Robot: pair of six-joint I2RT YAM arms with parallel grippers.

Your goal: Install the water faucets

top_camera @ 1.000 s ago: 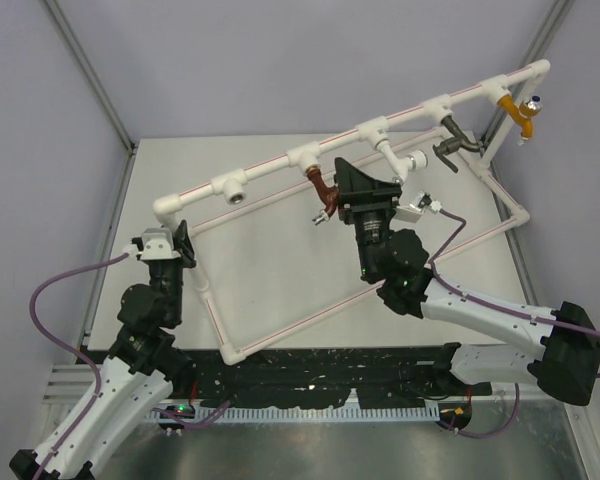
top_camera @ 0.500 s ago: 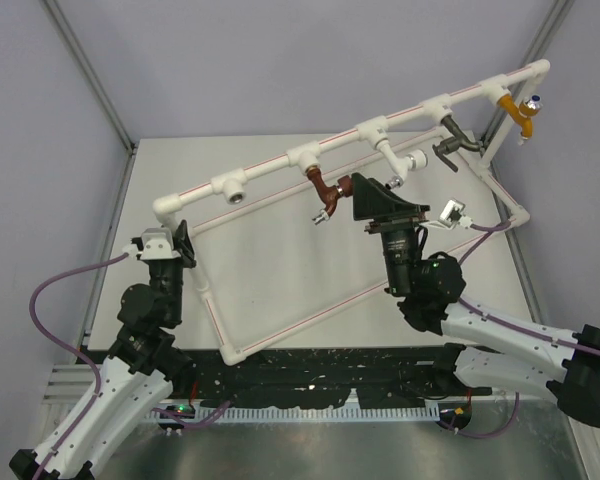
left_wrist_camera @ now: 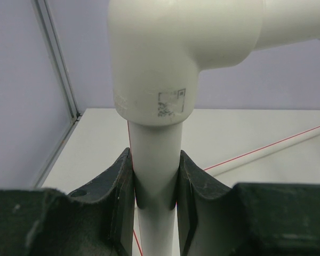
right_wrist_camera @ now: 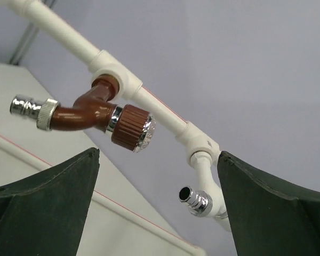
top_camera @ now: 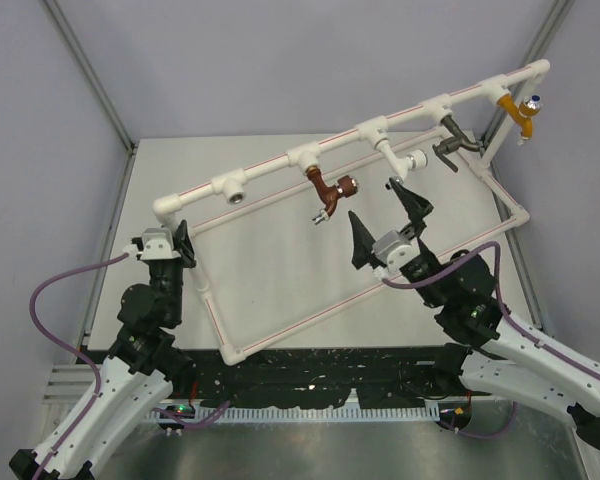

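Withdrawing from the faucet (top_camera: pixel 323 186), right pincer (top_camera: pixel 372 200) now stands spread.

**A:** What moved?

**B:** Only the right gripper (top_camera: pixel 373 198) — 1 second ago it sat against the knob (top_camera: pixel 346 185) of the copper faucet (top_camera: pixel 325 197), jaws less open; now they stand spread wide and it has drawn back toward its own base, clear of the faucet.

**A:** And the knob?

**B:** Hidden then — in plain sight now.

Copper-brown tap (top_camera: pixel 327 192) on pipe fitting
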